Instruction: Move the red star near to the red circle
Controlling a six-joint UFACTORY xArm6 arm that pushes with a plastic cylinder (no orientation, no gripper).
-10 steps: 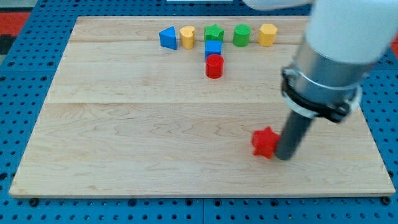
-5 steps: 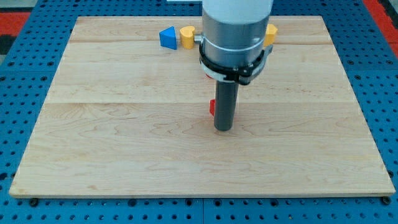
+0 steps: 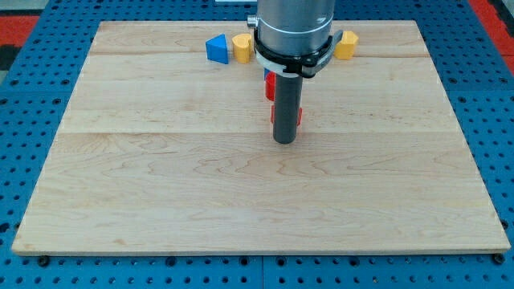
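My tip (image 3: pixel 284 140) rests on the wooden board (image 3: pixel 161 177) a little above its middle. The red star (image 3: pixel 299 117) is almost wholly hidden behind the rod; only red slivers show at the rod's left and right edges. The red circle (image 3: pixel 270 87) shows as a red patch at the rod's left edge, just above the star. The two red blocks look close together; whether they touch I cannot tell.
A blue triangle (image 3: pixel 215 49) and a yellow block (image 3: pixel 241 47) sit at the view's top, left of the arm. Another yellow block (image 3: pixel 346 44) sits right of it. A blue block (image 3: pixel 267 73) peeks out above the red circle. The arm hides other blocks.
My tip has swept from the view's lower right to up and left, pushing the red star across the board to just below the red circle.
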